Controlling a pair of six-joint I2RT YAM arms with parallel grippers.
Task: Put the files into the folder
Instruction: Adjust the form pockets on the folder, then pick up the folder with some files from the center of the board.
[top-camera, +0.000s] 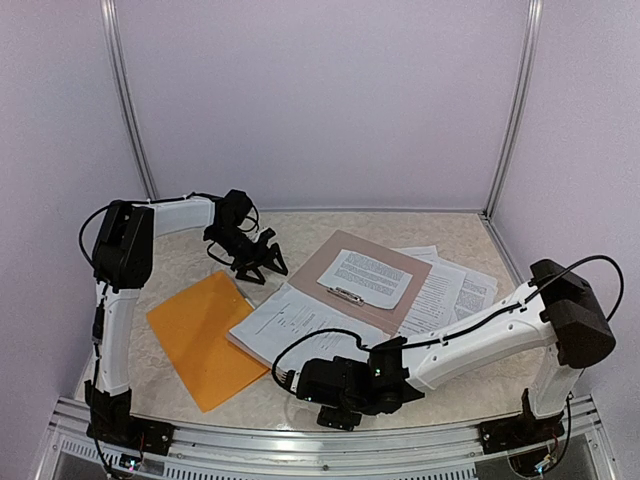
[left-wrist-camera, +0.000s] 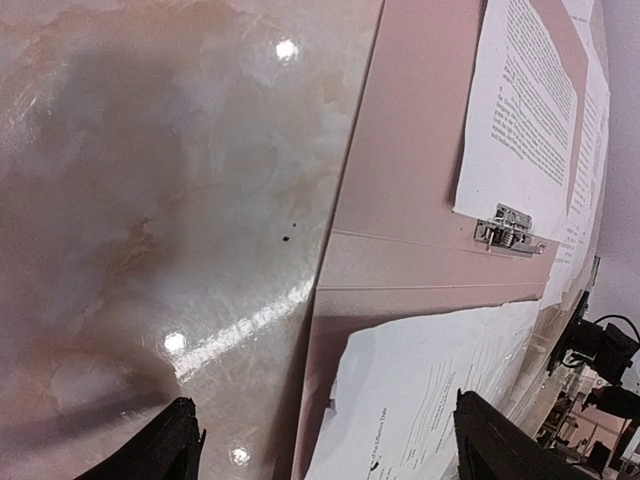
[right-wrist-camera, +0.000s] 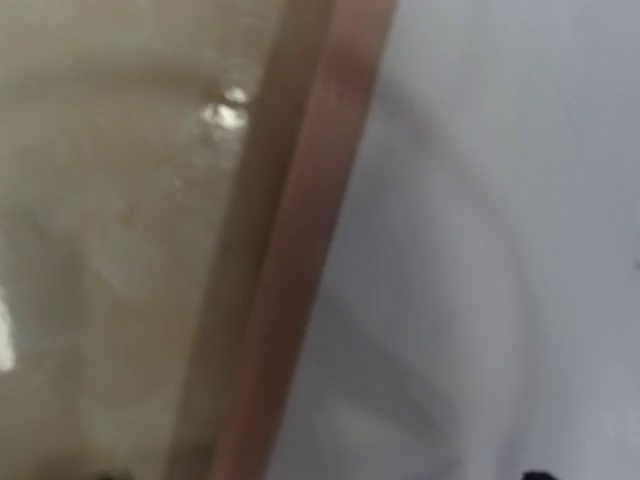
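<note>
Files, thin, limp, light sheets fanned over and under a stiff clipboard at the worktop's middle, just right of the slick orange folder; I judge a free near edge the best pinch, left gripper gaping empty, right gripper spread wide.

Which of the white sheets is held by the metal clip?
The sheet lying on top of the clipboard, its near edge under the clip. The other sheets lie loose, away from the clip.
</note>
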